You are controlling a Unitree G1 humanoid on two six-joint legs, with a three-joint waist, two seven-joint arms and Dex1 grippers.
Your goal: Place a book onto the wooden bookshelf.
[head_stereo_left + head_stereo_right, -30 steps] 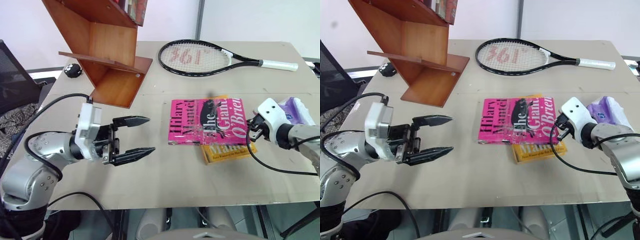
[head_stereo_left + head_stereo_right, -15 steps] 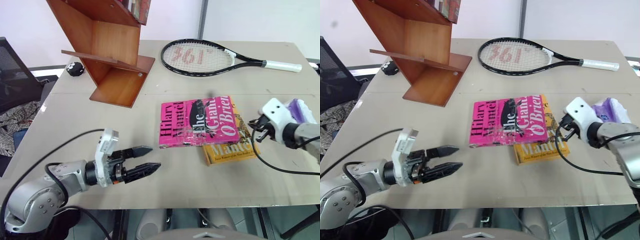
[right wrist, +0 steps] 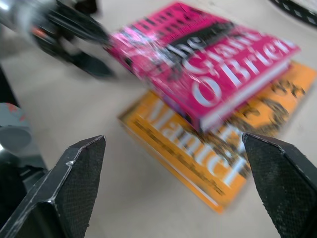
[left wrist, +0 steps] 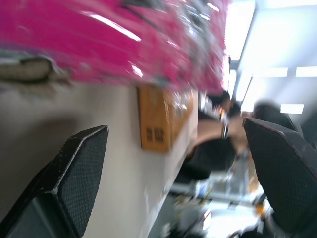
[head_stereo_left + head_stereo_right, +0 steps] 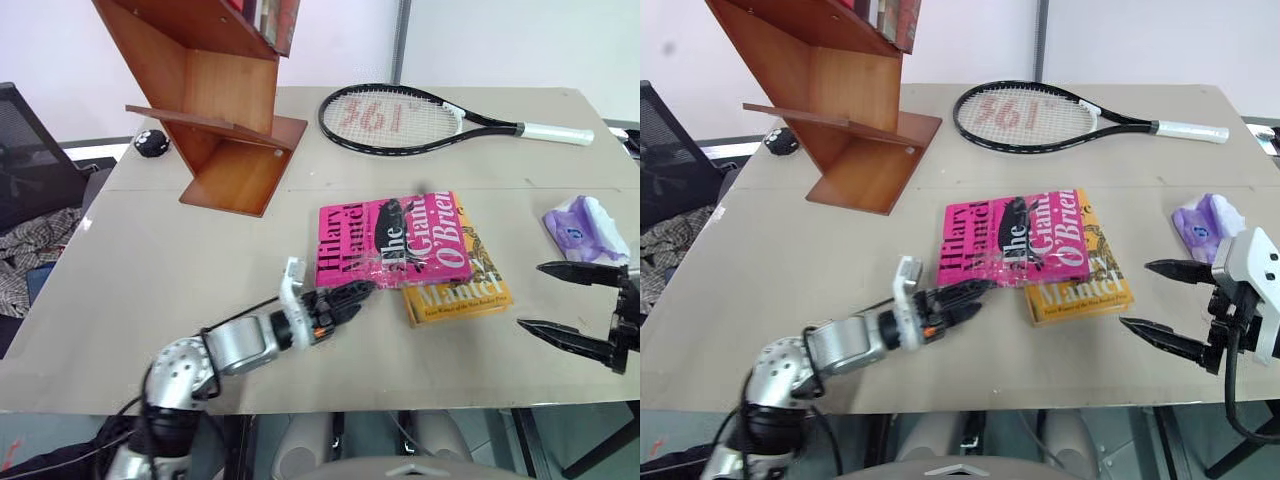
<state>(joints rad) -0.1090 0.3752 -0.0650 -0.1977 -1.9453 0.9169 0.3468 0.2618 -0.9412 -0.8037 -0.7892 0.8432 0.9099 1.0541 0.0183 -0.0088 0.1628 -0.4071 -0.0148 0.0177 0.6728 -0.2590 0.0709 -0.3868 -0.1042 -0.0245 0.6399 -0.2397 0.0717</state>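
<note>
The bright pink book (image 5: 390, 240) lies flat on the table, resting on a yellow-orange book (image 5: 462, 293). My left gripper (image 5: 350, 297) reaches in low from the near left. It is open, and its fingertips (image 5: 362, 287) are at the pink book's near left corner with nothing between them. In the left wrist view the pink cover (image 4: 124, 39) sits just ahead of the spread fingers. My right gripper (image 5: 530, 296) is open and empty, to the right of both books and apart from them. The wooden bookshelf (image 5: 215, 110) stands at the far left of the table.
A tennis racket (image 5: 400, 115) lies across the far side of the table. A purple tissue pack (image 5: 585, 228) sits near the right edge, just beyond my right gripper. A small black object (image 5: 150, 142) rests left of the shelf. A dark chair (image 5: 25, 140) stands off the table's left.
My left gripper dropped low, rolled over and swept right to the pink book's near corner. My right gripper, shut at the books' right edge, drew back toward me and opened.
</note>
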